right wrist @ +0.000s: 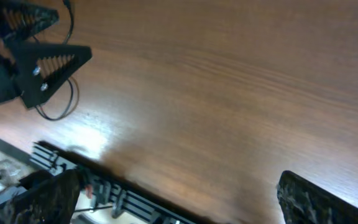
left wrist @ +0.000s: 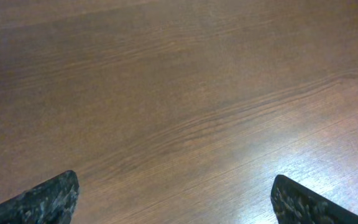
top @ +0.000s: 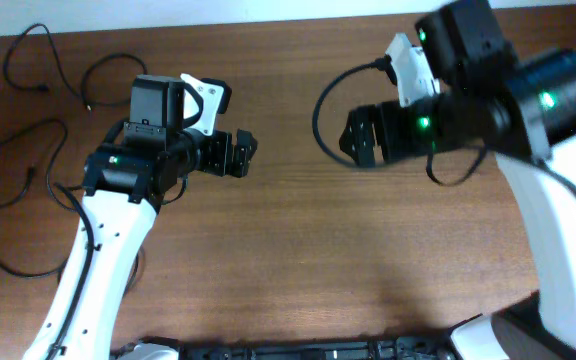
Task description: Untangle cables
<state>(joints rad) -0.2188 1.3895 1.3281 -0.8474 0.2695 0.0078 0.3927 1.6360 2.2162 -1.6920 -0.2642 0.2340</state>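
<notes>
Showing, from overhead, thin black cables (top: 38,120) lying in loose loops at the wood-grain bench's (top: 298,260) far-left corner, both arms apparently between grasps; left gripper (left wrist: 173,199) spread wide and empty over bare wood; right gripper (right wrist: 179,199) likewise wide, so next move calls for reaching leftward.

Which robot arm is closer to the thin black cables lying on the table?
Left. The left gripper hovers just right of the cables at the table's left edge. The right gripper is far across the table, jaws empty.
</notes>
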